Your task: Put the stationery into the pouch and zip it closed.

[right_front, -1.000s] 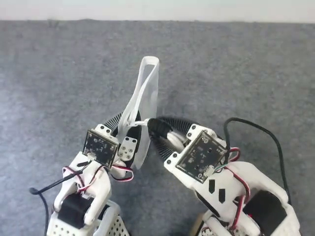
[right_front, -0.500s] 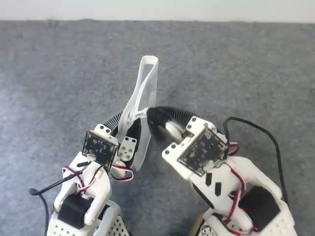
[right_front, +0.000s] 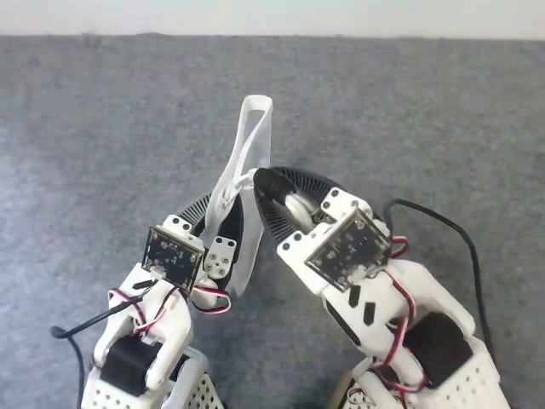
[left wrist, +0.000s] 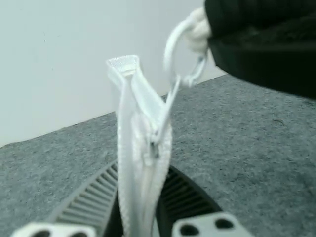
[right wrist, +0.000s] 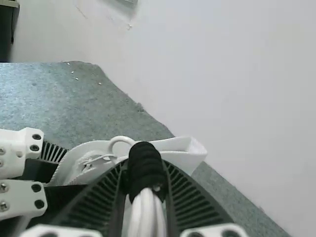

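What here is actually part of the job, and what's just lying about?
Part of the job:
- pouch, held upright by the left hand
- zip ring, pinched by the right hand

Just there:
- grey mat over the table
- black cable by the right arm
- white wall behind

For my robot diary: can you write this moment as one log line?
left gripper: shut on pouch | right gripper: shut on zipper pull | pouch upright
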You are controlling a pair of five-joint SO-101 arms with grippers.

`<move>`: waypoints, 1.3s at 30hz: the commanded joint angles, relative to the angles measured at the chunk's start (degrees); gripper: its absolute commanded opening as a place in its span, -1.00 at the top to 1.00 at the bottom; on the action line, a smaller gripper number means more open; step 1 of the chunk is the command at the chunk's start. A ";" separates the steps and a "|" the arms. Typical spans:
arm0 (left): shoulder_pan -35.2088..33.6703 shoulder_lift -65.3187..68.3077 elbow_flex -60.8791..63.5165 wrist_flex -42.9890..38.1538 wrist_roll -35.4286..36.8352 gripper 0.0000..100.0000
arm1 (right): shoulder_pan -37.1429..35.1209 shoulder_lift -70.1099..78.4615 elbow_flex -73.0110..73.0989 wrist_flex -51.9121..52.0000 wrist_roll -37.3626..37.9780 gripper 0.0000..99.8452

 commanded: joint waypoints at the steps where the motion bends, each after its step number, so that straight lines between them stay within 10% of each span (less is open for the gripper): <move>1: 0.00 -0.09 0.57 -0.53 -0.53 0.98 | 2.59 2.24 -6.51 -4.00 -0.35 0.99; 39: -0.53 -0.09 -0.75 0.26 -0.18 0.97 | -0.57 14.64 -19.69 1.54 3.16 0.99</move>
